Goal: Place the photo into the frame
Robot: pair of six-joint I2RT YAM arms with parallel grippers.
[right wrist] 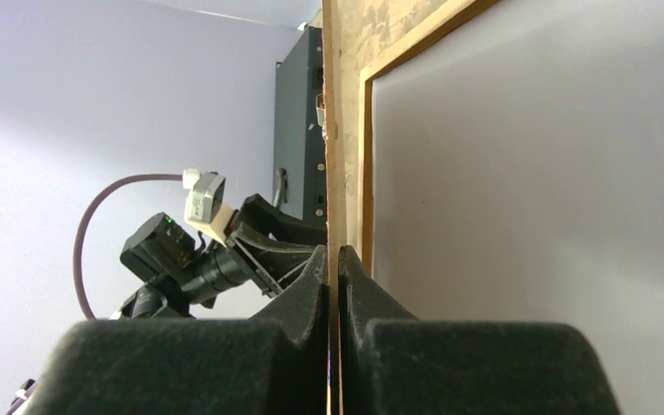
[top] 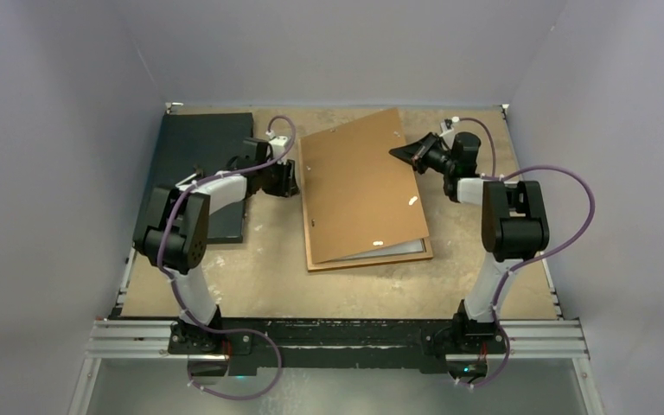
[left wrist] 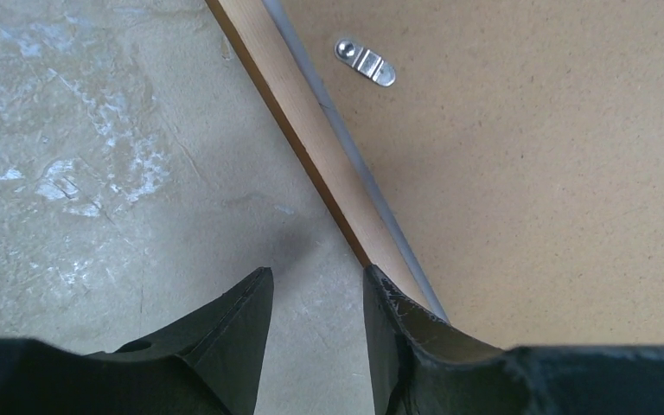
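The frame (top: pixel 372 260) lies flat mid-table; its wooden border (left wrist: pixel 311 138) runs diagonally through the left wrist view. The brown backing board (top: pixel 359 186) rests on it, raised along its right side. My right gripper (top: pixel 402 153) is shut on the board's thin edge (right wrist: pixel 333 130). My left gripper (top: pixel 287 179) is open and empty at the frame's left border, one finger (left wrist: pixel 398 320) over the wood. A pale sheet (top: pixel 389 251) shows inside the frame under the board, also in the right wrist view (right wrist: pixel 527 173). No plant print shows; I cannot tell whether that sheet is the photo.
A dark grey-black case (top: pixel 199 164) lies at the far left under the left arm. A small metal clip (left wrist: pixel 365 62) sits on the backing board (left wrist: pixel 527 173). Grey walls enclose the table on three sides. Bare tabletop (top: pixel 251 277) lies in front of the frame.
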